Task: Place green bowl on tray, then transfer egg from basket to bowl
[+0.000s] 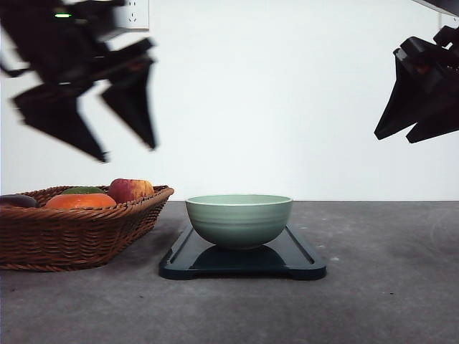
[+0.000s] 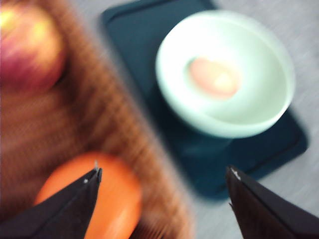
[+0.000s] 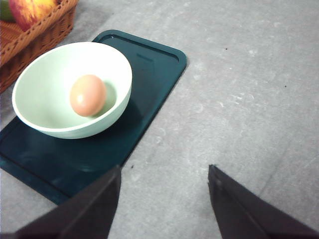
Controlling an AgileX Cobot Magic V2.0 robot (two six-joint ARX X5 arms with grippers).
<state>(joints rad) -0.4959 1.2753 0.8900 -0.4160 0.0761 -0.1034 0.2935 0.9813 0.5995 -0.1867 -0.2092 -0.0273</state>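
Egg point(image 3: 88, 95) rests in green bowl point(image 1: 239, 219) on tray point(image 1: 301, 259) beside basket point(image 1: 79, 233); both released grippers, left point(image 1: 129, 153) and right point(image 1: 393, 137), hang high over basket and bare table point(image 1: 387, 301) respectively

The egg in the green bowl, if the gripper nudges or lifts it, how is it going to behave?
The smooth brown egg would probably roll rather than slide, since it lies on its rounded side in the curved hollow of the pale green ceramic bowl. Its thin-looking shell suggests it cracks under a hard squeeze. The smooth surface may slip between hard fingers.

Bright, even light washes the front view's backdrop white. The left gripper point(image 1: 129, 150) smears with motion blur at 10 o'clock. The left wrist view is blurred throughout.
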